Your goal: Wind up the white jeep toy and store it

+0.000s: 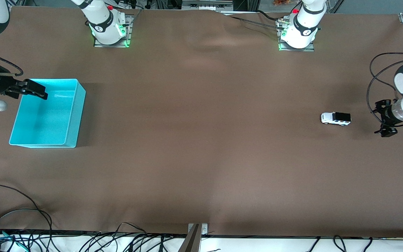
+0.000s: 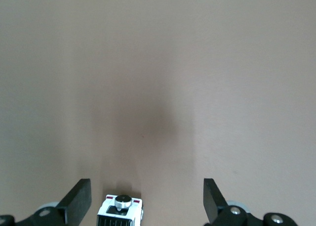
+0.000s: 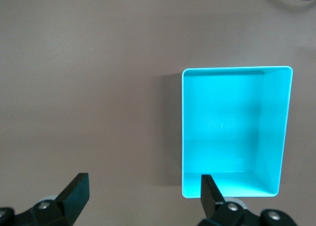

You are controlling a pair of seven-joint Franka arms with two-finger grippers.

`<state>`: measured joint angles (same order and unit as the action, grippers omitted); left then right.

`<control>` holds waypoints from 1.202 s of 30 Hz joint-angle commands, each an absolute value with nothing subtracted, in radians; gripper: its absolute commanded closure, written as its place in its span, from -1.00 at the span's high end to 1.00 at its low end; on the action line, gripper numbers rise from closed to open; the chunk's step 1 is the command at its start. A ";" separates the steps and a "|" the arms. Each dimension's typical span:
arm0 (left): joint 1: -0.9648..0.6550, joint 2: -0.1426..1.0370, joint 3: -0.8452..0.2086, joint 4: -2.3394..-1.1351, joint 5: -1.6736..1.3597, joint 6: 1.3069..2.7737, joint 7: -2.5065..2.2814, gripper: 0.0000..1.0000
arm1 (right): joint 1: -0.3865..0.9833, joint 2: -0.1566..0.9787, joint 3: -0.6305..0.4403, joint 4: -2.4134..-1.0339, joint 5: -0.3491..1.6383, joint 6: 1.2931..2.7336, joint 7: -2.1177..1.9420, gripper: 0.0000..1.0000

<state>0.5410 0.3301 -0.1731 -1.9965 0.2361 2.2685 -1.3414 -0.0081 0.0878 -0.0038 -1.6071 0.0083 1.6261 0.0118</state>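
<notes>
Toward the right arm's end of the table we see the turquoise bin (image 1: pixel 47 113) (nothing lies inside it). Our right gripper (image 1: pixel 35 90) hangs over the bin's rim with its fingers spread and holding nothing. At the left arm's end, the white jeep toy (image 1: pixel 336 118) stands on the brown table cloth (image 1: pixel 201 147). Our left gripper (image 1: pixel 385 119) is raised above the table near the jeep, released, fingers wide apart and not touching it.

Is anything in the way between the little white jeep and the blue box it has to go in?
Nothing visible is. Only bare brown table lies between the white jeep toy, near the left arm's end, and the turquoise bin at the right arm's end. The bin looks empty.
</notes>
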 commanded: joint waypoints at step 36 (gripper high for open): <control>0.532 0.201 -0.354 -1.520 0.121 1.775 -0.333 1.00 | -0.009 0.098 -0.006 -1.583 0.029 1.621 0.014 1.00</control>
